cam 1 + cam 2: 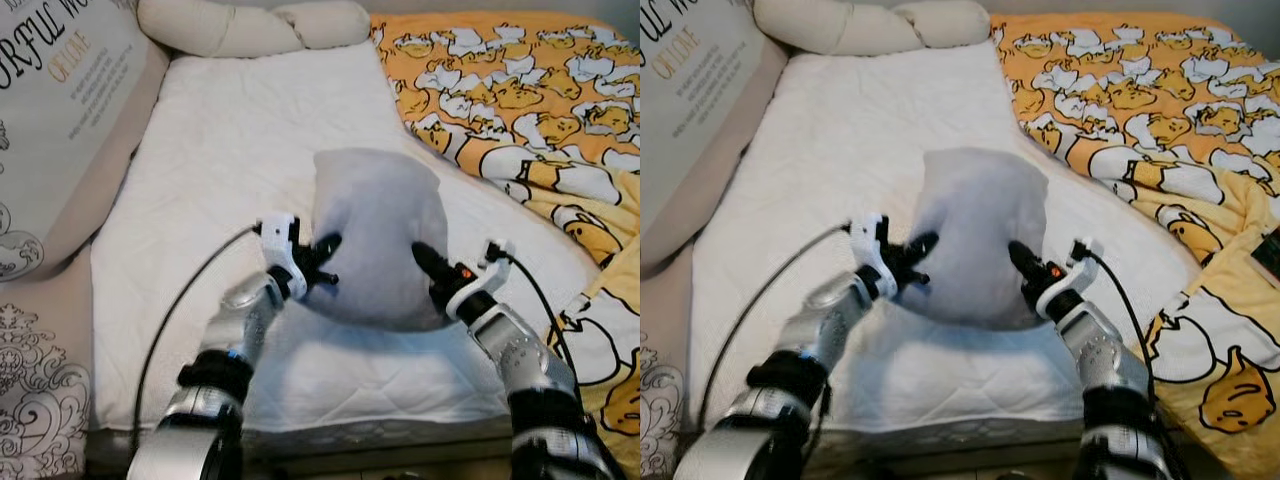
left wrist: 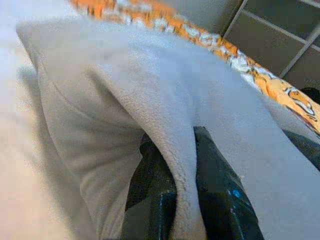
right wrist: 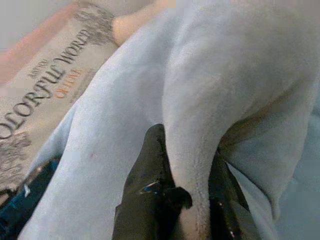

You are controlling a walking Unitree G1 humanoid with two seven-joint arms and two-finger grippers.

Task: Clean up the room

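I have the soft grey fleece pillow (image 1: 378, 235) upright between both tools. Left tool (image 1: 322, 262) and right tool (image 1: 428, 268) each pinch a side fold, over the white quilted bed (image 1: 230, 150).

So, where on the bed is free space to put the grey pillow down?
Free: white mattress pad between the lettered cushion and duck blanket, beyond the grey pillow. Crowded: the head end, with the knotted cushion.

white mattress pad (image 1: 230, 150), duck-print quilt (image 1: 520, 90)
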